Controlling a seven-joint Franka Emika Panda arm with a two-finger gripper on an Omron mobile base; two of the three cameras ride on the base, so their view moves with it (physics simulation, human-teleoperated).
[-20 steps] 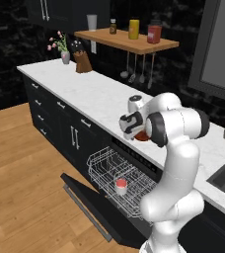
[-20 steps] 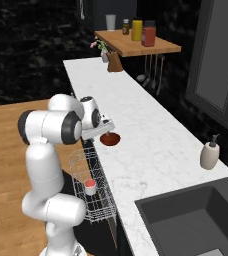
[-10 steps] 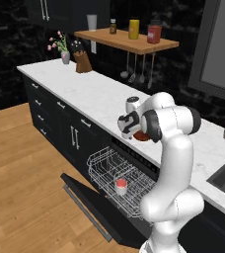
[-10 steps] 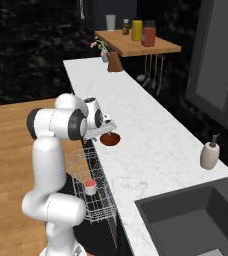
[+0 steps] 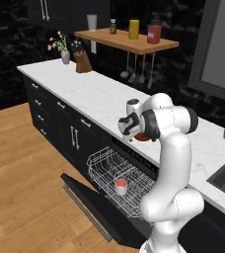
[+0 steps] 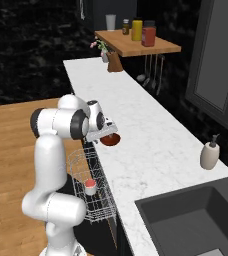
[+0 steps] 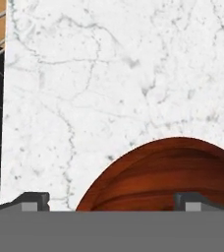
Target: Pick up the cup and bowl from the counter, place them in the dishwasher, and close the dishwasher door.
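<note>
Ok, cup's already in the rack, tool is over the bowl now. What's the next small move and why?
Probably ease the tool down over the bowl and shift slightly toward it, then close. The jaws stand wide open and the bowl sits on the counter off-centre, its rim reaching past one finger. The cup rests in the dishwasher rack, so the bowl comes next.
</note>
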